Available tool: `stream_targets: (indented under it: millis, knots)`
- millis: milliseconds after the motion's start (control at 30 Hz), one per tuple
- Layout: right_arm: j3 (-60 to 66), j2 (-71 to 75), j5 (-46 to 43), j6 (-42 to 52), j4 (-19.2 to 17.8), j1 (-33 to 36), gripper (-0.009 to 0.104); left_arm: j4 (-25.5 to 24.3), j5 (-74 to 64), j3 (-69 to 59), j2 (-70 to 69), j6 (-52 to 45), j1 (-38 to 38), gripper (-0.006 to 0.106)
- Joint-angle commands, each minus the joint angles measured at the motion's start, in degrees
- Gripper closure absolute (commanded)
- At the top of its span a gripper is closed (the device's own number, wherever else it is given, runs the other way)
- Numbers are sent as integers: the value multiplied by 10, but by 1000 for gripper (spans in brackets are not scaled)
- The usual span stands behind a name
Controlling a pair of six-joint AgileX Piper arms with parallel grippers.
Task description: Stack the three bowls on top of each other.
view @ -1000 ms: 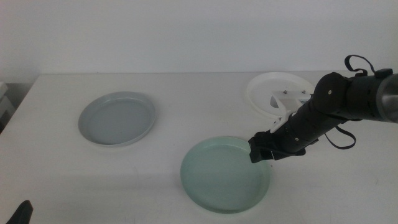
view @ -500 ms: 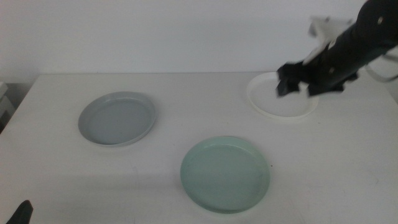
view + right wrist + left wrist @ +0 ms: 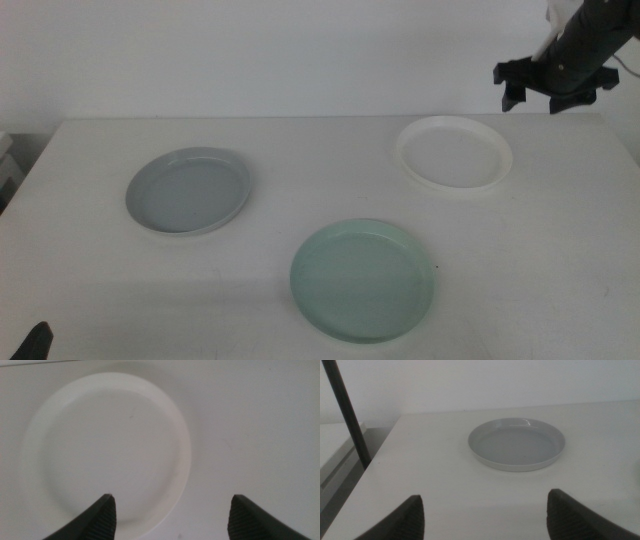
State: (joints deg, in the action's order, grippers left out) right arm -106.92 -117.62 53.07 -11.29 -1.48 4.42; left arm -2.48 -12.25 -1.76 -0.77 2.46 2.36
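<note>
In the middle view, three unstacked bowls are seen on the table (image 3: 330,170): the grey-blue bowl (image 3: 188,190) towards the left edge, the mint bowl (image 3: 362,280) near the front, the white bowl (image 3: 454,155) towards the far right corner, beneath the raised right tool (image 3: 548,84). In the left wrist view, the left tool (image 3: 485,520) is held apart, facing the grey-blue bowl (image 3: 517,443). In the right wrist view, the right tool (image 3: 171,515) is spread wide above the white bowl (image 3: 107,455), presumably to take its rim.

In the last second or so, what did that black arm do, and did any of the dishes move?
The right end effector left the far right rim of the mint green bowl, swung up and back, and now hangs open and empty above the white bowl. The green, white and grey-blue bowl stayed where they were, unstacked. The left end effector waits by the near left table edge.
</note>
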Motion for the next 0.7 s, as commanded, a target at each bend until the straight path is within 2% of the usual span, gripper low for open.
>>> stream_targets:
  millis: [0,267,500,567,667]
  knots:
    - [-39,-3,-19,16,10,-18,39,2,42,2,-8,5,-1,20]
    - [-111,-112,-23,46,34,-27,39,2,41,2,-8,5,-1,20]
    - [-130,-163,-49,46,34,-27,40,2,41,2,-8,5,-1,20]
    - [-130,-169,-54,46,34,-27,43,2,41,2,-8,5,-1,20]
    - [-130,-175,-62,46,38,-27,54,2,41,2,-8,5,-1,20]
